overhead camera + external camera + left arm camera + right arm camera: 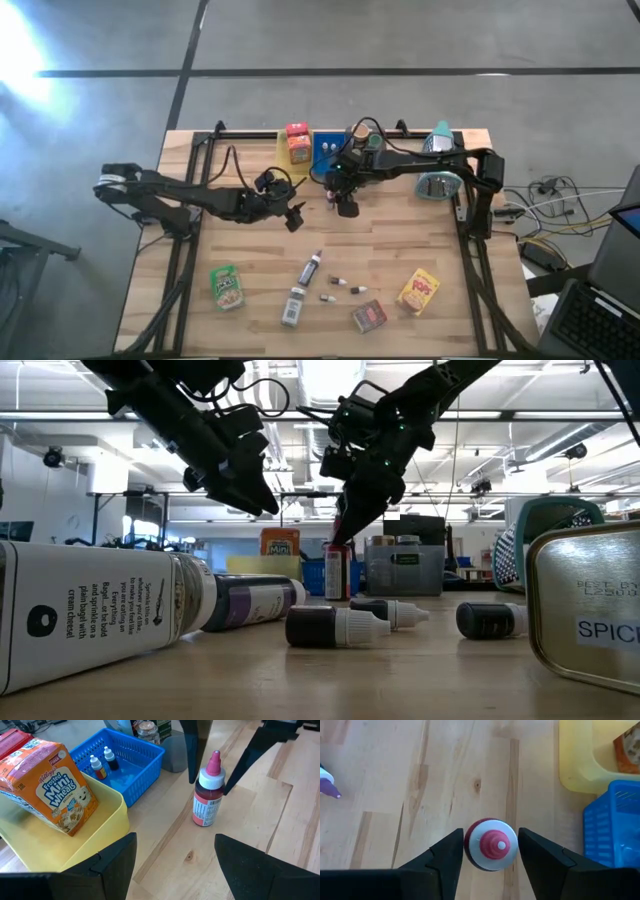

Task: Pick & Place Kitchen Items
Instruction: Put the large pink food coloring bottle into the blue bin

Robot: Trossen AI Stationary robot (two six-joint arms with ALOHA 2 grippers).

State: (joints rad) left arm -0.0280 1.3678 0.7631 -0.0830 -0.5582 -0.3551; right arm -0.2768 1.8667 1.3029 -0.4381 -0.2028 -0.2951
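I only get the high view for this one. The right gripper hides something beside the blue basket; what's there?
Observer: A small red plastic bottle with a pink nozzle cap, standing upright on the wooden table. The right gripper is lowered around it.
Operator: Is the left gripper carrying anything?
Observer: No, the left gripper is open and empty, facing that bottle.
Operator: What's the orange box?
Observer: A Frosted Mini-Wheats cardboard box, in the yellow plastic tray.

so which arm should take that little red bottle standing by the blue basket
Right. The right gripper already straddles the upright red bottle, a finger on each side of its cap. The left gripper is open too, but hangs farther back.
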